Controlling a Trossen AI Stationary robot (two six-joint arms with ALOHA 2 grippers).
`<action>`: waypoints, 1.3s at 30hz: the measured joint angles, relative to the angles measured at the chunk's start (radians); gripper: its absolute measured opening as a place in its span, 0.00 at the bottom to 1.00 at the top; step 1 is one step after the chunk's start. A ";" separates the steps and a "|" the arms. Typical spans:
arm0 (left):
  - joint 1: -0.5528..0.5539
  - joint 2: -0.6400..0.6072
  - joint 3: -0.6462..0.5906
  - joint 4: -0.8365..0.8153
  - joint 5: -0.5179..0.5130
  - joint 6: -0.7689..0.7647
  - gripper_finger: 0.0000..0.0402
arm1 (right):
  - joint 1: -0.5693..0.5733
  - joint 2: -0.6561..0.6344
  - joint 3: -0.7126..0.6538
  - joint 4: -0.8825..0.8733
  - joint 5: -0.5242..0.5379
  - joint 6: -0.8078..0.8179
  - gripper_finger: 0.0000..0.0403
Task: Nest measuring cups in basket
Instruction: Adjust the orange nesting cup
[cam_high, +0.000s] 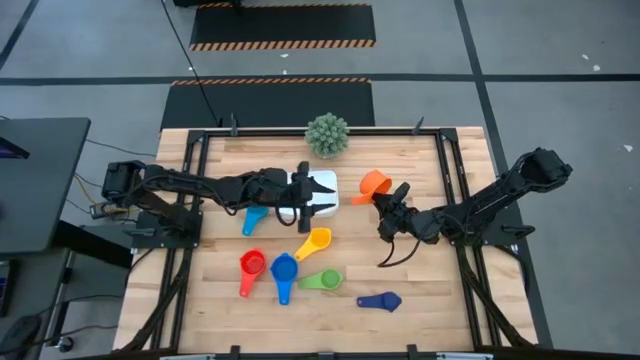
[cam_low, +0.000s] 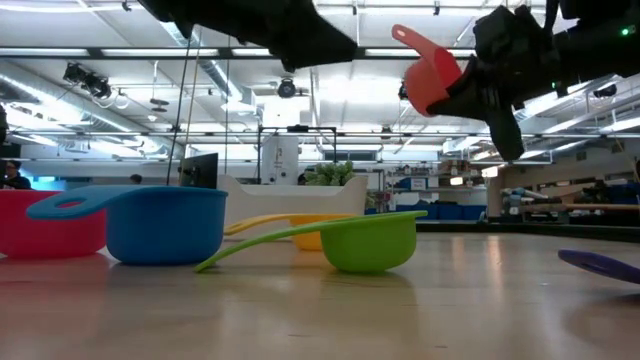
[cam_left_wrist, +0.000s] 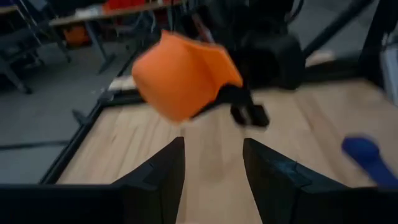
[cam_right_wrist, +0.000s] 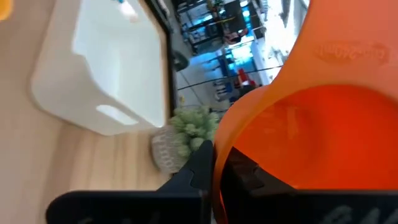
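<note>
The orange cup (cam_high: 374, 184) is held clamped in the right end effector (cam_high: 386, 200), raised off the counter (cam_high: 420, 300) just right of the basket (cam_high: 325, 198), presumably for dropping in. The left end effector (cam_high: 318, 189) is parted, empty, over the basket.

An orange measuring cup (cam_right_wrist: 323, 124) fills much of the right wrist view, held in the right tool (cam_right_wrist: 214, 177), whose dark finger (cam_right_wrist: 200, 163) presses against its side. Beyond it a white basket (cam_right_wrist: 112, 74) sits on the wooden bench (cam_right_wrist: 68, 168). A spiky green plant (cam_right_wrist: 193, 124) in a pale pot stands just beside the basket.
</note>
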 joint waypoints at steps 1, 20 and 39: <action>0.000 -0.006 0.000 -0.021 -0.006 0.011 0.42 | 0.000 0.000 0.000 -0.013 -0.004 0.023 0.05; -0.001 -0.065 0.000 -0.203 -0.127 0.025 0.42 | -0.075 0.000 0.244 -0.679 -0.317 0.542 0.04; -0.053 -0.065 0.000 -0.513 -0.111 -0.036 0.42 | -0.178 0.000 0.466 -1.272 -0.769 1.113 0.04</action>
